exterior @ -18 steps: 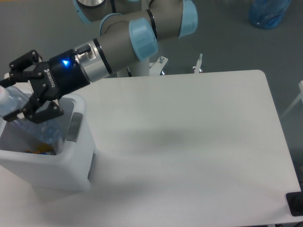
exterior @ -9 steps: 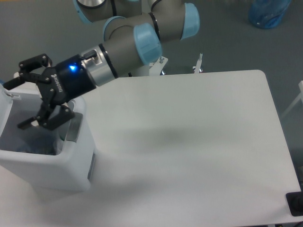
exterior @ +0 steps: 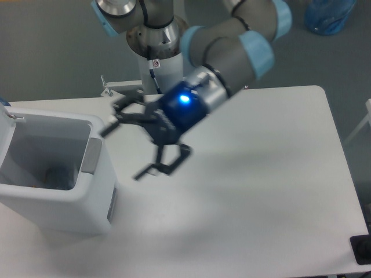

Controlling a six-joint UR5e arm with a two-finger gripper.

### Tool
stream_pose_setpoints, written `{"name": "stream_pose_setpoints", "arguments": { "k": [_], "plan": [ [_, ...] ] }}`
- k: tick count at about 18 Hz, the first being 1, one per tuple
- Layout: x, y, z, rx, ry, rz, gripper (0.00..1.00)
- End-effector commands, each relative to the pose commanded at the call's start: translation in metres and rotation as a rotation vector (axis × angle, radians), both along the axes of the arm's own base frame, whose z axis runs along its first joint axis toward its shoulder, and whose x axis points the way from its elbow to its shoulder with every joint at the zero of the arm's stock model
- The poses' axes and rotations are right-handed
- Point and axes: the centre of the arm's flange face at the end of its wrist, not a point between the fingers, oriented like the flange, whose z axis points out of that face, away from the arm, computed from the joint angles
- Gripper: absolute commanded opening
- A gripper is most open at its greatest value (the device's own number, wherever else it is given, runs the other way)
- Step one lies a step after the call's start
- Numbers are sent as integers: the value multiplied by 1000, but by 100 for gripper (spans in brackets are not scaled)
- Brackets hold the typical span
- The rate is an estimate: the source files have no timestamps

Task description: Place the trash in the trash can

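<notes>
the white rectangular plastic trash can (exterior: 87,200) with a grey rim panel stands on the white bench (exterior: 261,191) at about 9 o'clock; something pale and blurred lies inside it. the black two-finger hand (exterior: 128,143), at the can's 3 o'clock, hangs over the bench, fingers spread wide apart, holding nothing.

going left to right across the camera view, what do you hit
white trash bin → open claw, empty, over the table → blue plastic thing on the floor, top right corner
</notes>
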Motion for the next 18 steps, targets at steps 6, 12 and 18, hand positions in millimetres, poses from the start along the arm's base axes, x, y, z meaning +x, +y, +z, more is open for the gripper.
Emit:
{"name": "stream_pose_setpoints", "arguments": {
  "k": [6, 12, 18],
  "plan": [
    [-54, -36, -31, -313, 211, 198, 100],
    [-79, -38, -41, -587, 367, 315, 100],
    [-74, -24, -54, -797, 501, 308, 100]
  ]
}}
